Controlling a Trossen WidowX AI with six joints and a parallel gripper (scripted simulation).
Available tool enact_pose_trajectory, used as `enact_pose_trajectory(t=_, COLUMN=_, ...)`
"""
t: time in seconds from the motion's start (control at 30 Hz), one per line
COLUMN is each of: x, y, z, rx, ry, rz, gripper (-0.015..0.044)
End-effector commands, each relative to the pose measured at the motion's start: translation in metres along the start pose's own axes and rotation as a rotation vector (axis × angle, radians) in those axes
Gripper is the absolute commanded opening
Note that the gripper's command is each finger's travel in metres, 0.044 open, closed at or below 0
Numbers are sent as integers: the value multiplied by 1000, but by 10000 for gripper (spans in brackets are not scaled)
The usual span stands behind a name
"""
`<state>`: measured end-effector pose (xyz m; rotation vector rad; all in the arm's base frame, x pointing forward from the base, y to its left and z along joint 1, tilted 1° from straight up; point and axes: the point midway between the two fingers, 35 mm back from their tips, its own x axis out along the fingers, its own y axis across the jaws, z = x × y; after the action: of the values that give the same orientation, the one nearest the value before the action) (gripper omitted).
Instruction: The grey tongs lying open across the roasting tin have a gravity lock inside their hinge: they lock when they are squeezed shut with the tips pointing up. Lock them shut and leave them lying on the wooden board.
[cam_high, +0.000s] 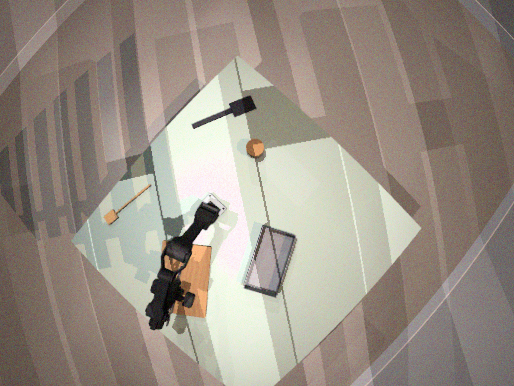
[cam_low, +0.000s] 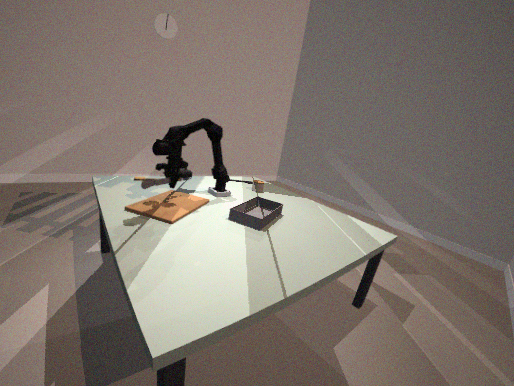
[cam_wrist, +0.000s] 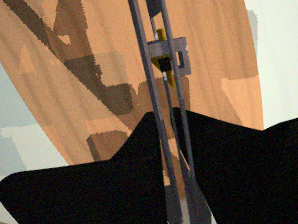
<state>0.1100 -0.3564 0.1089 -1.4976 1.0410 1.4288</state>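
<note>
My gripper (cam_high: 172, 296) (cam_low: 173, 184) (cam_wrist: 161, 117) is shut on the grey tongs (cam_wrist: 140, 25) and holds them above the wooden board (cam_high: 199, 270) (cam_low: 182, 210) (cam_wrist: 215, 50). In the wrist view the long grey arms of the tongs run close together between the black fingers, with a small grey block and a yellow piece across them above the fingertips. Both ends run past the fingers; which way the tips point and whether the lock is engaged cannot be told. The roasting tin (cam_high: 286, 266) (cam_low: 242, 218) stands beside the board with nothing in it.
A dark spatula (cam_high: 243, 106) lies at the far side of the table in the top view. A round orange pot (cam_high: 255, 148) (cam_low: 259, 186) stands near it. A wooden tool (cam_high: 111, 217) with a thin handle lies near the left table corner.
</note>
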Motion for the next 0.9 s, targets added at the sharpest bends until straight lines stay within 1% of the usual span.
enact_pose_trajectory(t=0.0, x=7, y=0, z=-1, rx=-3, ry=5, rz=3, gripper=-150)
enact_pose_trajectory(t=0.87, x=45, y=0, z=5, rx=-3, ry=4, rz=3, gripper=-150)
